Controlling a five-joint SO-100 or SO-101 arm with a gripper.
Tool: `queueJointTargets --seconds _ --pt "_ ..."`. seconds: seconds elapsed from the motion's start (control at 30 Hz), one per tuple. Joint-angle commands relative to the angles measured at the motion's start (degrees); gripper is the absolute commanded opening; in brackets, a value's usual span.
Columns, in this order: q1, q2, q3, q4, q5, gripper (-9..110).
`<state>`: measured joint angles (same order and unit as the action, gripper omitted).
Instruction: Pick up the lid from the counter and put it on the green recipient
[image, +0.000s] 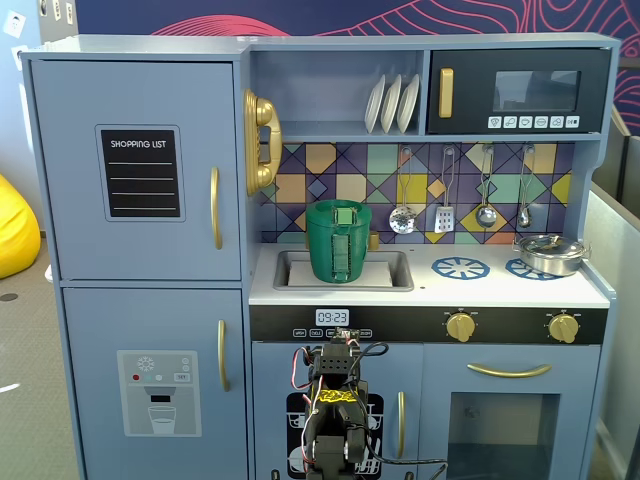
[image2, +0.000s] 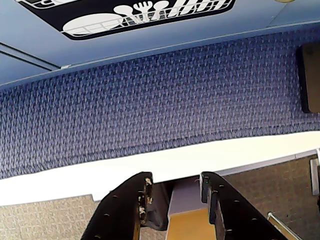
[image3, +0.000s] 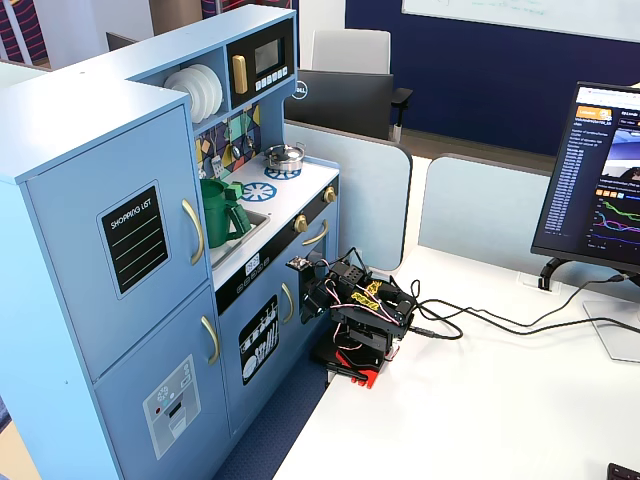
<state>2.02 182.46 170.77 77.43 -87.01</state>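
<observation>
My gripper is open with nothing between its two dark fingers, which point down past the white table edge toward blue carpet and the foot of the toy kitchen. In both fixed views my arm sits folded low on the table in front of the kitchen's lower door, wires looped over it, well below the counter. Above me runs the black control strip with a clock and two gold knobs. The pot stands upright in the sink at the counter's left, its long axis vertical and its ribbed handle facing the front camera. It is dark green, tall and cylindrical. The lid appears to rest flat on the pot's mouth, a green disc with a small raised handle, though from this angle I cannot be sure how well it is seated. To the right in that view lie two blue burner rings, and a shiny steel pot sits on the far one. Ladles hang on the tiled back wall, white plates stand on the shelf, and a microwave is beside them. A monitor stands on the table at the right in the side view.
</observation>
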Motion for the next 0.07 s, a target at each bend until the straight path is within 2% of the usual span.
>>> queueJointTargets --seconds 0.0,0.03 --pt "0.44 -0.35 0.88 10.37 0.53 3" --pt "0.44 -0.35 0.88 10.37 0.53 3"
